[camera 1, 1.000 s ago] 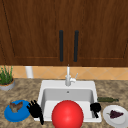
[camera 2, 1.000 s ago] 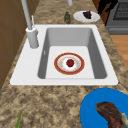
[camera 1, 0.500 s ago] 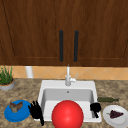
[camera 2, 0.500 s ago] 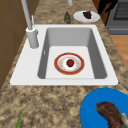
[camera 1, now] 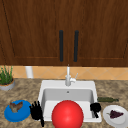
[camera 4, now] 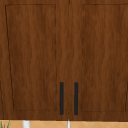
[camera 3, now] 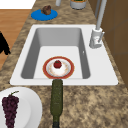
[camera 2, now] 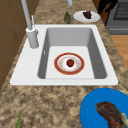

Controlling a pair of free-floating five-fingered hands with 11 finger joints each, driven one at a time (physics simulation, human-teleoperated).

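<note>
We are seeing very little changing across this last second. In the front view, the left hand (camera 1: 37,111) is hovering between the blue plate (camera 1: 10,116) and the sink (camera 1: 45,86). It seems to be sinking very slightly toward the counter edge. We are hedging here, because the shift is so small that it may be no real movement. The hand's dark lower tip is now reaching a touch further down beside the red ball (camera 1: 67,115) than it was a second ago. We are not picking up any other change in the front or left side views.
</note>
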